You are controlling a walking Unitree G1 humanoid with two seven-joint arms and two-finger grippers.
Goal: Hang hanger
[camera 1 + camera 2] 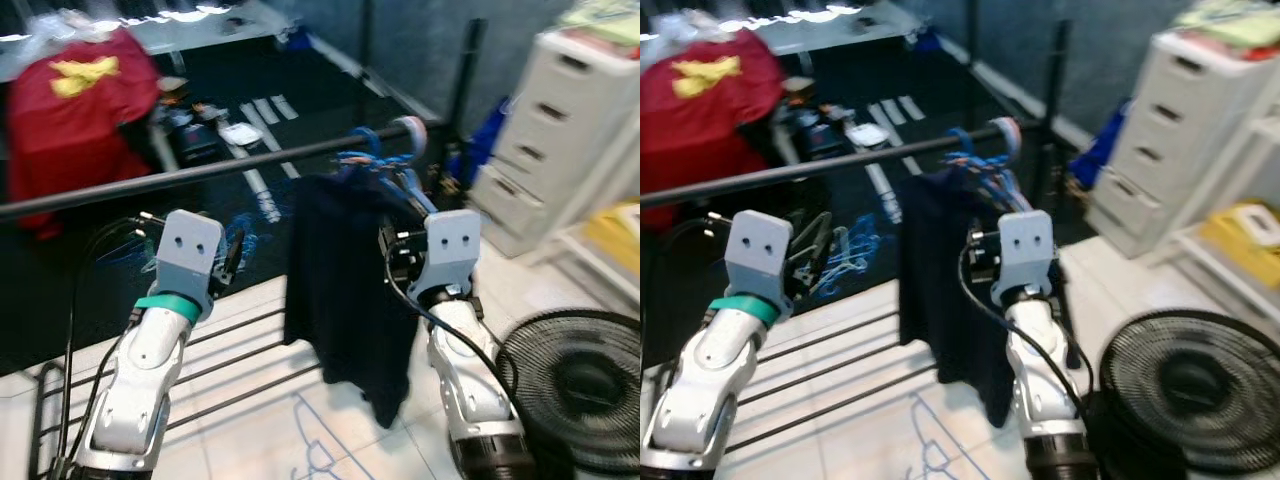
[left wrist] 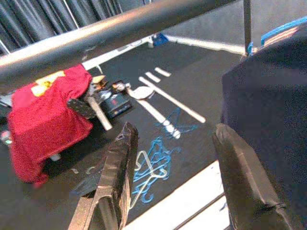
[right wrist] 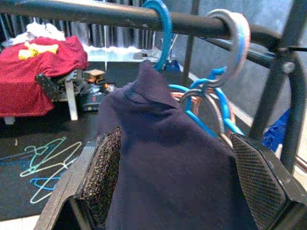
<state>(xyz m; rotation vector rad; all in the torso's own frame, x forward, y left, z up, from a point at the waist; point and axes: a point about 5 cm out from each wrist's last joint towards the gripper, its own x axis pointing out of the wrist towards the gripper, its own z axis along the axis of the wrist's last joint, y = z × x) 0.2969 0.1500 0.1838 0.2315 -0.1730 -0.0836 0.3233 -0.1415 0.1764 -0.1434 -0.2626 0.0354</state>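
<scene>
A dark shirt (image 3: pixel 163 158) hangs on a blue hanger (image 3: pixel 162 33) hooked over the rail (image 3: pixel 96 13) near its end post (beside spare hooks). Right gripper (image 3: pixel 175 177) released, fingers either side of it; left gripper (image 2: pixel 172 182) released, empty.

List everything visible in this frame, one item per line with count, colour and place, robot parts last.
rail: one, black, horizontal bar of the clothes rack across the scene.
garment: one, dark navy, hanging from the rail on a blue hanger hook.
spare hangers: a few, blue and grey, bunched on the rail beside the garment.
loose hangers: several, blue and white, on the dark floor beyond the rack.
red cloth: one, red with a yellow patch, draped over something at the back left.
drawer unit: one, white, at the right.
fan: one, black, lower right on the floor.
left gripper: open, below the rail.
right gripper: open, fingers either side of the garment.
</scene>
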